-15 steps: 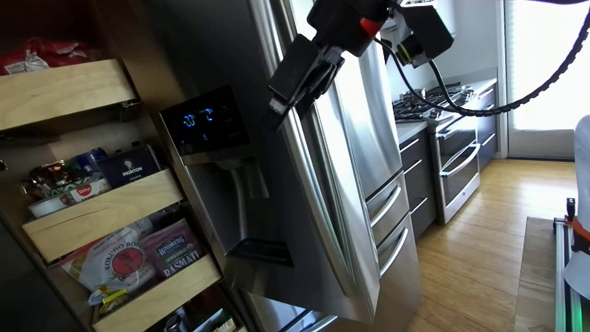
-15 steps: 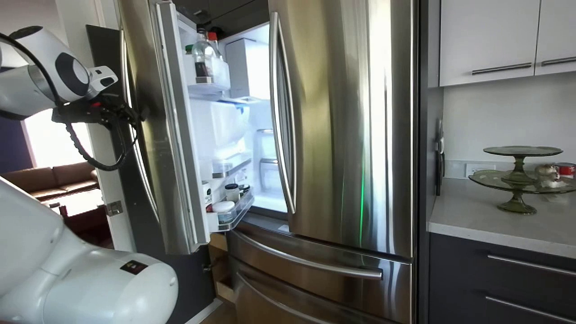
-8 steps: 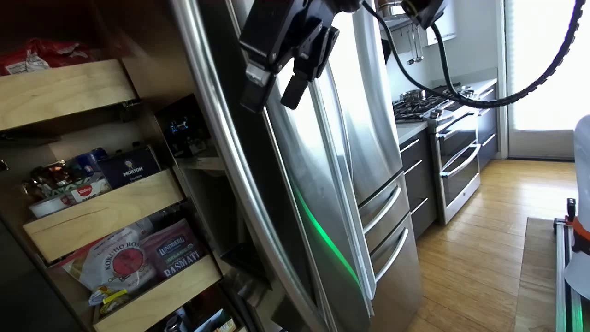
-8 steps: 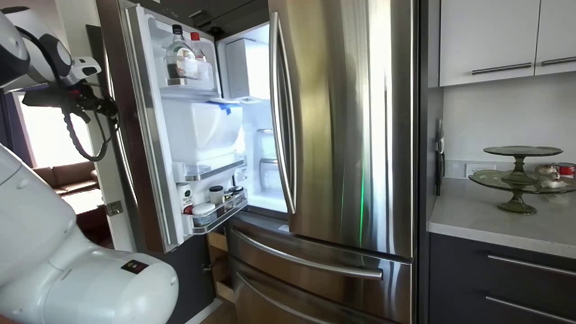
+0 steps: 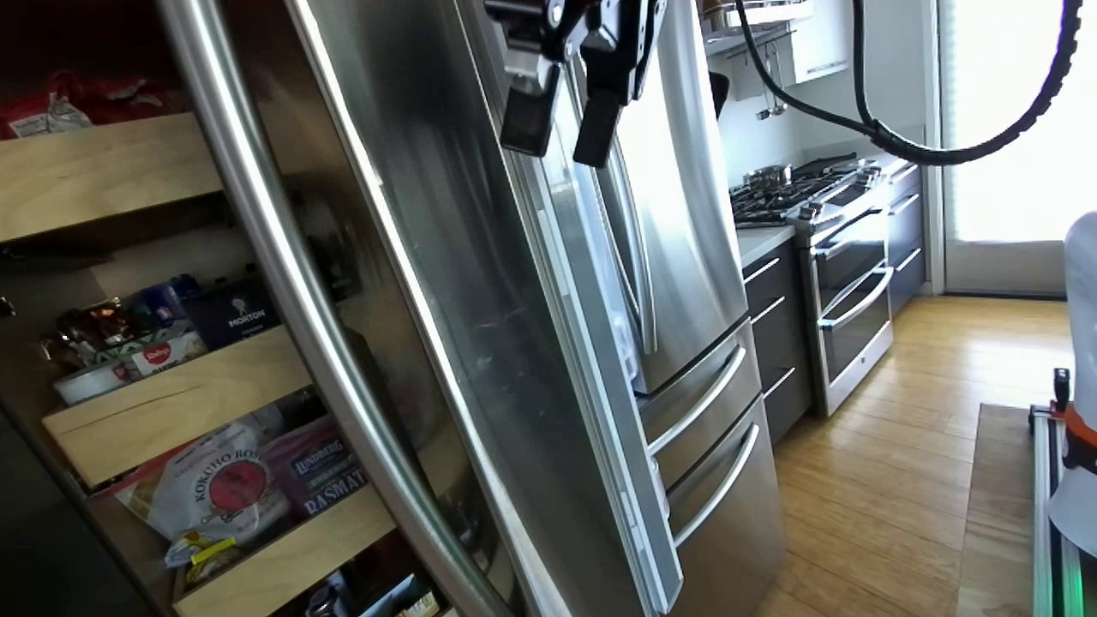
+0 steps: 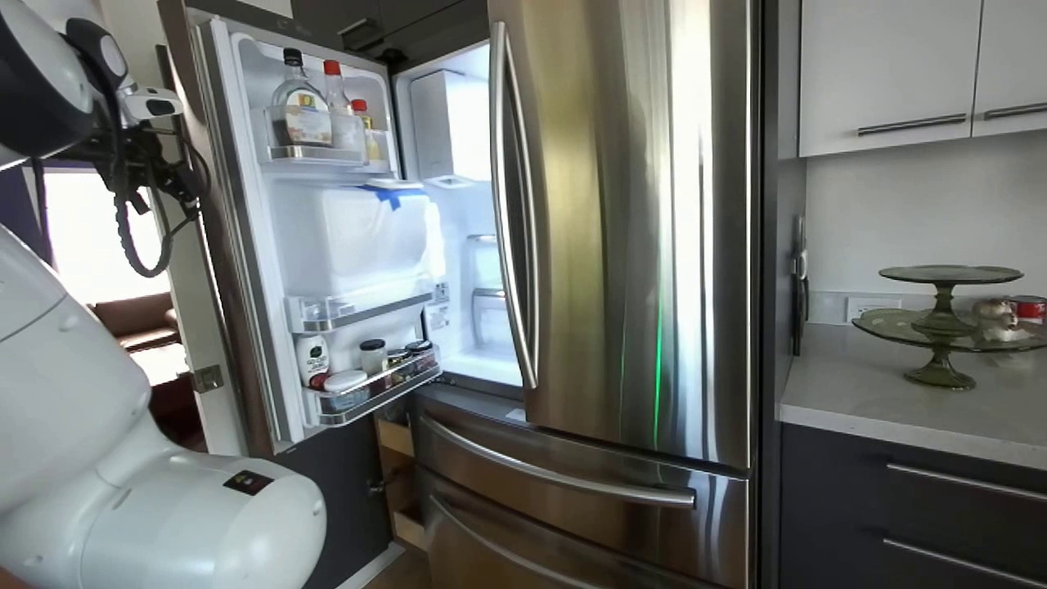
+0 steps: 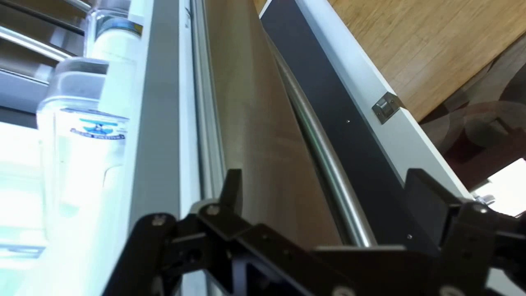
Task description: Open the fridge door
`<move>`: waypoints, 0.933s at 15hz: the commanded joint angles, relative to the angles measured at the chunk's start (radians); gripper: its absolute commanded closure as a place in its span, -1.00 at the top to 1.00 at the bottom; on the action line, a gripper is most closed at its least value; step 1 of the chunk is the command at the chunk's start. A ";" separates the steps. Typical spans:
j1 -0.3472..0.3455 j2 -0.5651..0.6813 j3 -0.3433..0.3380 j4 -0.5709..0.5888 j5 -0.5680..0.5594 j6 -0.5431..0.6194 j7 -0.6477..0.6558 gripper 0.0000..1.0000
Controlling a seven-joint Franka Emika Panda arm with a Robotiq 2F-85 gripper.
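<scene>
The fridge door (image 5: pixel 506 343) stands wide open in both exterior views. Its white inner side (image 6: pixel 352 237) faces out, with bins of bottles and jars. Its dispenser panel does not show. The long bar handle (image 5: pixel 291 283) is at its outer face; it also shows in the wrist view (image 7: pixel 328 160). My gripper (image 5: pixel 561 150) is open and empty, with its fingers spread. It is in front of the door's free edge, apart from the handle in an exterior view. In the wrist view the gripper (image 7: pixel 328 183) has fingertips left and right of the handle, which lies beyond them.
A pantry with pull-out wooden drawers (image 5: pixel 206 386) stands beside the fridge. The plain upper fridge door (image 6: pixel 613 245) and lower drawers (image 6: pixel 564 483) are shut. A dark panel (image 7: pixel 324 82) with a pale latch edge (image 7: pixel 370 82) stands close beyond the handle.
The fridge door has swung farther open, showing more of its inner side. The gripper, at the handle a second ago, has come apart from it.
</scene>
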 commanded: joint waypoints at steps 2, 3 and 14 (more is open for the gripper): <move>0.061 0.006 -0.115 -0.022 0.086 -0.089 -0.050 1.00; 0.071 0.003 -0.138 -0.026 0.103 -0.115 -0.071 1.00; 0.143 -0.010 -0.285 -0.135 0.035 -0.057 -0.502 1.00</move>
